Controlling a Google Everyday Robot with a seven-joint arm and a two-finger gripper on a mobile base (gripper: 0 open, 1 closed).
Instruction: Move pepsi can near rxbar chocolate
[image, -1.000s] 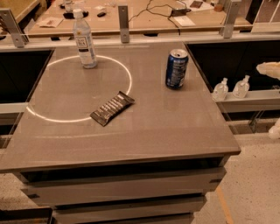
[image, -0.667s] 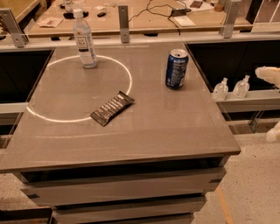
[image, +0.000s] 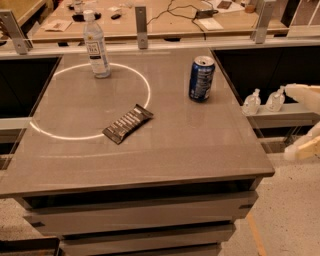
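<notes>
The pepsi can (image: 201, 78), dark blue with a silver top, stands upright on the grey table (image: 200, 150), right of its middle and toward the back. The rxbar chocolate (image: 128, 123), a flat dark wrapper with pale lettering, lies at an angle near the table's middle, on the edge of a bright ring of light. My gripper (image: 296, 122) is at the right edge of the view, off the table and to the right of the can. Its two pale fingers (image: 303, 94) stand apart and hold nothing.
A clear water bottle (image: 96, 46) with a white label stands at the back left inside the ring. Two small bottles (image: 252, 103) sit on a ledge right of the table. A rail with posts (image: 141, 21) runs behind it, with a cluttered desk beyond.
My gripper has come a little further into view from the right edge, moving left. The can, bar and bottle have not moved.
</notes>
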